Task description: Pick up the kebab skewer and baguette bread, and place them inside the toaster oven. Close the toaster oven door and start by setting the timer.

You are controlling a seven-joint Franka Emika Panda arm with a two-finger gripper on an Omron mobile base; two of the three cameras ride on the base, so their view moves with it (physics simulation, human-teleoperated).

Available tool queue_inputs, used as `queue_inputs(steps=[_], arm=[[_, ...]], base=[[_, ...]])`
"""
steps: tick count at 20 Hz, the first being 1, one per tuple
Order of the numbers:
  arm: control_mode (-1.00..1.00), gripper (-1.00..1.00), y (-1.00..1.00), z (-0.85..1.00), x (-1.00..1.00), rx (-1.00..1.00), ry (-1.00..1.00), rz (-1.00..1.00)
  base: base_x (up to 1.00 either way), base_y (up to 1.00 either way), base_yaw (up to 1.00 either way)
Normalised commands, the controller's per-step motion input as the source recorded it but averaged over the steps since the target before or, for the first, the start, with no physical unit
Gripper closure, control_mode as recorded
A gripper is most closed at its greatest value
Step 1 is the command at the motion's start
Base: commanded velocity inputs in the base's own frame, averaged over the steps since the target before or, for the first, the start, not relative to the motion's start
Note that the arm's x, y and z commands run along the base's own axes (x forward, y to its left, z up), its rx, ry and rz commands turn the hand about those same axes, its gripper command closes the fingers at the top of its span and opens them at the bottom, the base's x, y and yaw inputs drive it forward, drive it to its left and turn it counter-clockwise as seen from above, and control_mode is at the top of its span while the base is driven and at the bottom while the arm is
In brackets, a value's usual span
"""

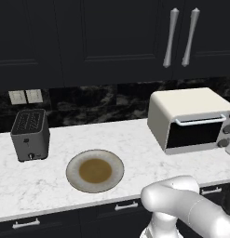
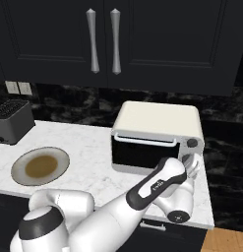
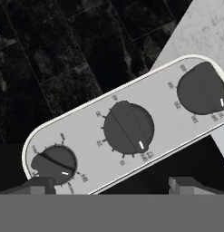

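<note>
The toaster oven [image 2: 157, 138] stands shut on the counter [image 2: 88, 147] right in front of the gripper [image 3: 112, 183], whose arm [image 2: 157, 187] stretches to its knob panel [image 3: 127, 131], fingers spread wide, holding nothing.

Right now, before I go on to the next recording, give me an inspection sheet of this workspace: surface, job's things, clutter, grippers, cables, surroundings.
Surface: white marble counter, dark drawers below.
Job's things: toaster oven at the counter's right, toaster oven door shut; three dark knobs on its control panel fill the hand view. Kebab skewer and baguette bread: nothing seen; the plate holds only a brownish centre.
Clutter: dark grey slot toaster at the left.
Grippers: gripper open, holding nothing, facing the knob panel at the oven's right end.
Cables: nothing seen.
Surroundings: dark wall cabinets with silver handles, black stone backsplash, wall outlets.
</note>
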Motion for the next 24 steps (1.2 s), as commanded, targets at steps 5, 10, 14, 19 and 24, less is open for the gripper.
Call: queue_inputs(steps=[5, 10, 14, 19, 24], arm=[[-1.00, -1.00, 0.00, -0.03, 0.02, 0.00, 0.00, 0.00], [-1.00, -1.00, 0.00, -0.03, 0.18, -0.01, 0.00, 0.00], [-1.00, -1.00, 0.00, -0.02, 0.21, -0.03, 0.00, 0.00], [-1.00, -1.00, 0.00, -0.13, 0.03, -0.05, 0.00, 0.00], [-1.00, -1.00, 0.00, -0.20, 0.07, -0.06, 0.00, 0.00]], base=[[0.00, 0.00, 0.00], [0.00, 0.00, 0.00], [0.00, 0.00, 0.00], [0.00, 0.00, 0.00], [0.00, 0.00, 0.00]])
